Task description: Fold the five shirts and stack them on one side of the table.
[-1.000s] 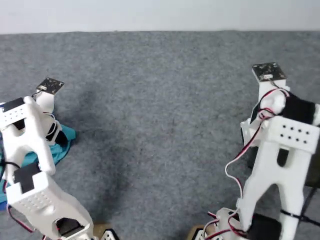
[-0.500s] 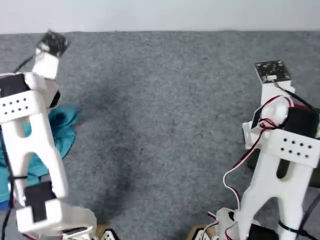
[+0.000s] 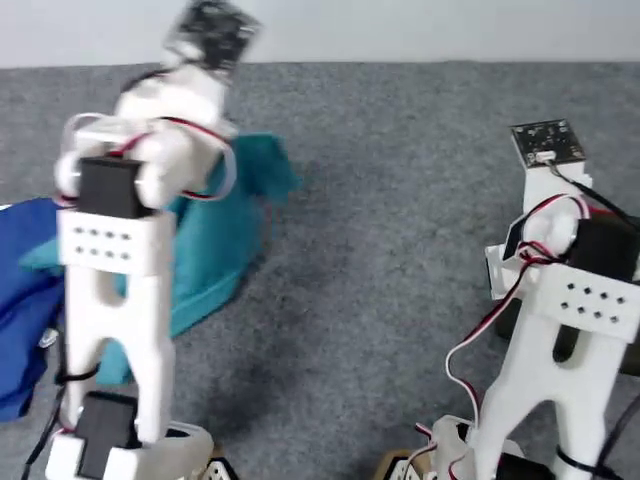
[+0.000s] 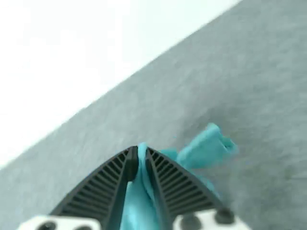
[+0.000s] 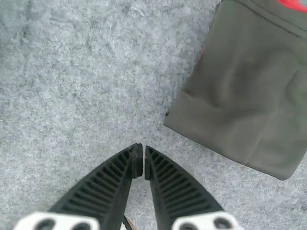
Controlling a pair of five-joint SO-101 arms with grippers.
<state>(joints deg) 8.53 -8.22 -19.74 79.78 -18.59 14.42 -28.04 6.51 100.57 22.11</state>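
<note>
Hanging beneath and beside the white left arm in the high view, a crumpled teal cloth shirt spreads over the left part of the grey felt-like table cover, with one corner poking out toward the middle. A dark blue shirt is bunched at the table's left edge, touching the teal one. The white right arm stands well apart on the right side. From the left wrist view, the left gripper has its black ribbed jaws pinching a fold of the teal cloth shirt, which runs up between them. A loose end of it juts out beyond the tips above the grey table cover, with a white wall behind. From the right wrist view, the right gripper has its jaws pressed together with nothing between them, pointing down at the grey table cover. A folded olive-grey shirt lies flat near the tips, apart from them, with a small strip of red fabric at its far edge.
</note>
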